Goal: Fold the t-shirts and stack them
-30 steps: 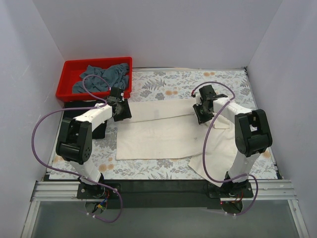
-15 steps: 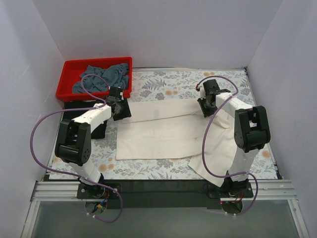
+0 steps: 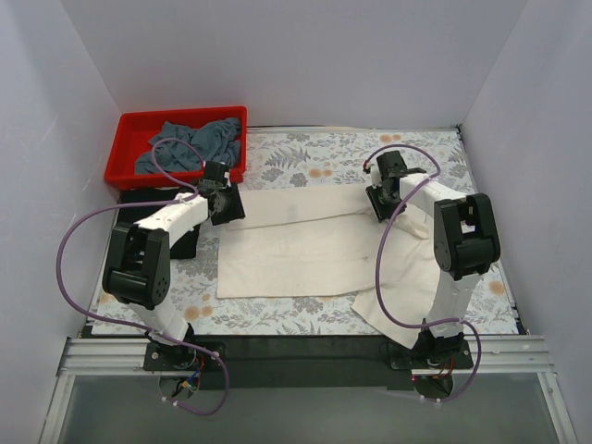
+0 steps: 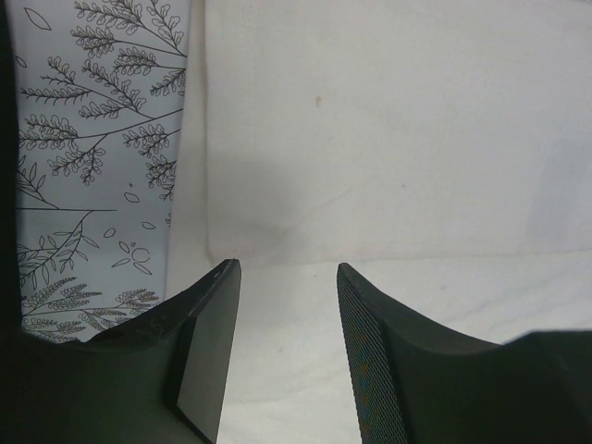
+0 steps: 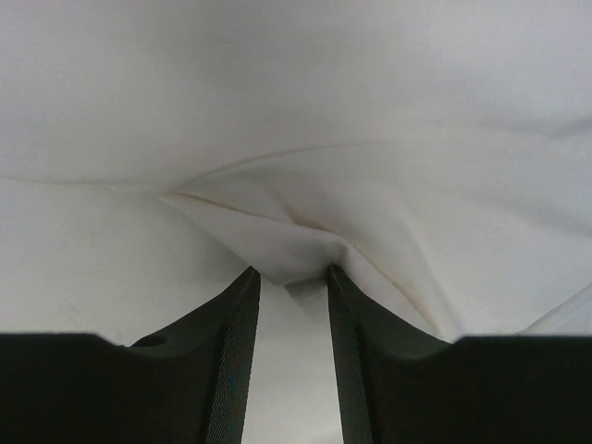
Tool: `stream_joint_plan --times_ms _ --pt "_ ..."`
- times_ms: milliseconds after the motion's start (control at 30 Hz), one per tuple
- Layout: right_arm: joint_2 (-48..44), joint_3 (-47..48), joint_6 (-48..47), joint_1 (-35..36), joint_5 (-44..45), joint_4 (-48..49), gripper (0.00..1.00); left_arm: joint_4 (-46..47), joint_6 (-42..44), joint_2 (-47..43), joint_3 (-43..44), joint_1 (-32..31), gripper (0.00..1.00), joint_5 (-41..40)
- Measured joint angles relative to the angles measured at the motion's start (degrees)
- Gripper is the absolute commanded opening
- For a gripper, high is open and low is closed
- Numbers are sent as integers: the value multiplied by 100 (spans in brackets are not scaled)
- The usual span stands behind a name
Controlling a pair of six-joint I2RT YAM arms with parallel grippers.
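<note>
Top external view: a floral tablecloth (image 3: 305, 153) covers the table. The cream-white t-shirt (image 3: 296, 250) lies spread across its middle, with its right part trailing toward the near right edge. At the far left stands a red bin (image 3: 129, 125) holding the crumpled slate grey-blue t-shirt (image 3: 194, 143). The left gripper (image 3: 228, 211) is at the far left corner of the cream-white t-shirt. In the left wrist view its jaws stand apart over the shirt's left edge, with nothing between them. The right gripper (image 3: 379, 203) is at the shirt's far right corner. In the right wrist view its jaws stand part open over a small raised pucker of the cloth, creases running out from the tips.
</note>
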Motion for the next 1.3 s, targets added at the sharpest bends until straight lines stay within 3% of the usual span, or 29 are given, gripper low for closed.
stream_joint_plan --times_ms 400,600,967,1300 --pt "-7 -7 -33 0 190 39 20 0 2 0 -11 0 44 -4" --pt "-72 -76 -68 2 260 59 6 -2 4 0 -11 0 44 -4" --pt "-411 -81 81 2 -33 -304 8 -2 24 0 -11 0 44 -2" --pt "-446 -83 592 2 -863 -966 12 -2 37 0 -11 0 44 -2"
